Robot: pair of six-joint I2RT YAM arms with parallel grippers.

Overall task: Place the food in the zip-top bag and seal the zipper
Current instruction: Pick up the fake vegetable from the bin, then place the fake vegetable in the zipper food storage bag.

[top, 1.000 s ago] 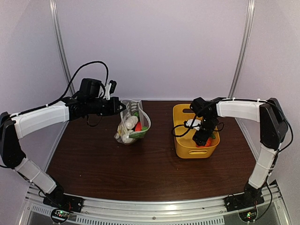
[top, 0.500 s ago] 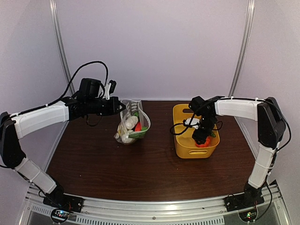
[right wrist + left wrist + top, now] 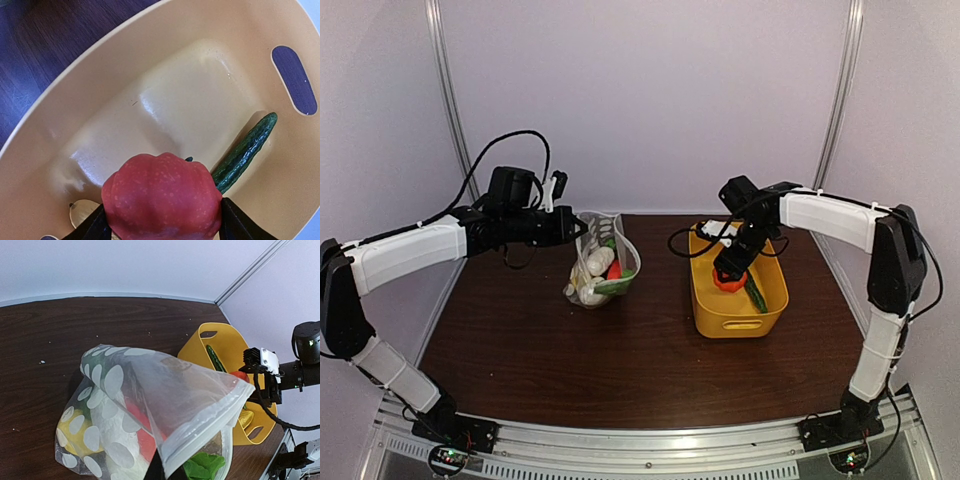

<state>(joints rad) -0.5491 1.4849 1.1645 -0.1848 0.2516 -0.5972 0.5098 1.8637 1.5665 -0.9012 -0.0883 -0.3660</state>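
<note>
The right fingers [image 3: 93, 228] stand partly apart, clamped on either side of a red piece [image 3: 162, 200] held above the floor of the yellow basket [image 3: 720, 322]. In the basket a green cucumber [image 3: 245, 150] lies at 4 o'clock from the red piece, along the wall. The left fingers [image 3: 154, 471] are pinched tight on the mouth edge of the zip-top bag [image 3: 165, 390] by its zipper [image 3: 210, 427], lifting it open toward the basket at 3 o'clock. White, yellow, red and leafy pieces sit inside. Bare worktop [image 3: 655, 340] separates the two.
</note>
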